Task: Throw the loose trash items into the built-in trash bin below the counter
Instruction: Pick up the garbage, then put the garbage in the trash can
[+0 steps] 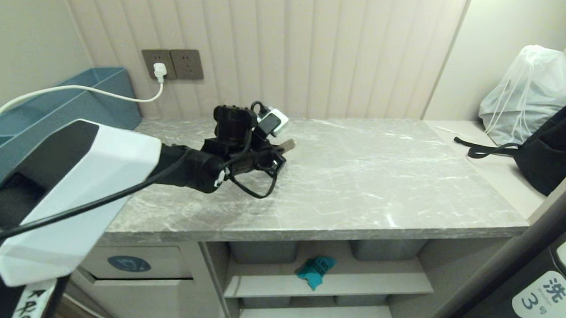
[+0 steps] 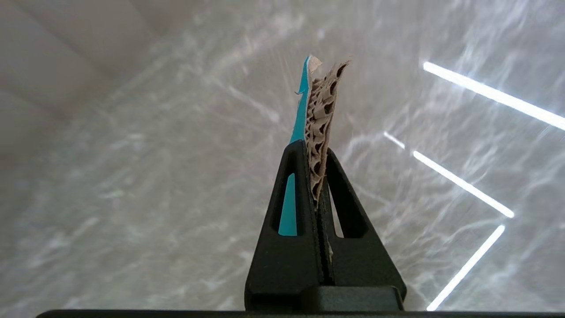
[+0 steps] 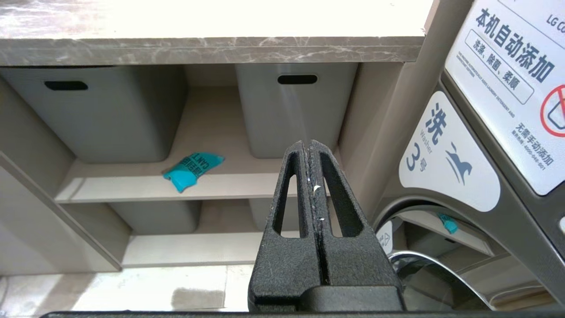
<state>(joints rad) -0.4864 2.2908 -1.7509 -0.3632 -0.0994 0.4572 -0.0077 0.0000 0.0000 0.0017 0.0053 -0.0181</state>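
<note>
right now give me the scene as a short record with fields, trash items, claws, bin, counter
held cardboard piece: tan with a teal face, pinched in the left claw, above the counter
left claw: shut on the cardboard, over the counter's back left part
wrapper: teal with dark lettering, lying on the shelf under the counter, between two grey bins
right claw: shut, empty, low in front of the shelves
trash bin: flap with blue sticker, below the counter's left end
washer: at the right
</note>
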